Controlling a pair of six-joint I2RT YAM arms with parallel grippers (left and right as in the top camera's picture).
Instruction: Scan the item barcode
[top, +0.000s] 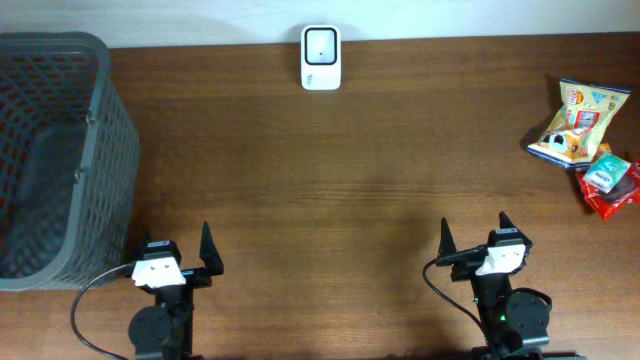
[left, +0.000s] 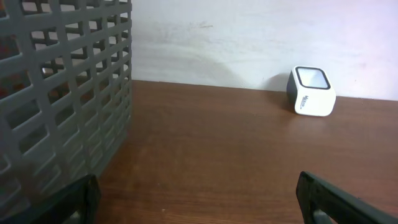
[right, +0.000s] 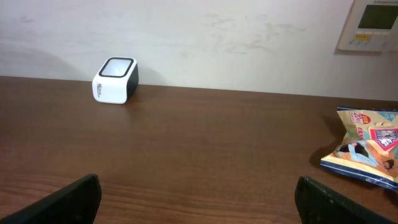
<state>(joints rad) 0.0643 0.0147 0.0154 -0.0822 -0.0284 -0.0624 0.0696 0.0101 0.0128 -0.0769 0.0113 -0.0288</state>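
Observation:
A white barcode scanner (top: 321, 57) with a dark window stands at the table's far edge, centre; it also shows in the left wrist view (left: 310, 91) and the right wrist view (right: 115, 80). A yellow-and-blue snack bag (top: 577, 123) (right: 367, 147) lies at the far right, with a teal-and-white pack (top: 611, 174) and a red packet (top: 612, 198) beside it. My left gripper (top: 177, 244) (left: 199, 196) stands open near the front left, nothing between its fingers. At the front right my right gripper (top: 472, 234) (right: 198, 198) is open too, well short of the items.
A grey mesh basket (top: 55, 150) (left: 56, 93) fills the left side of the table, close to my left gripper. A white wall runs behind the table, with a beige control panel (right: 373, 23) on it at the right.

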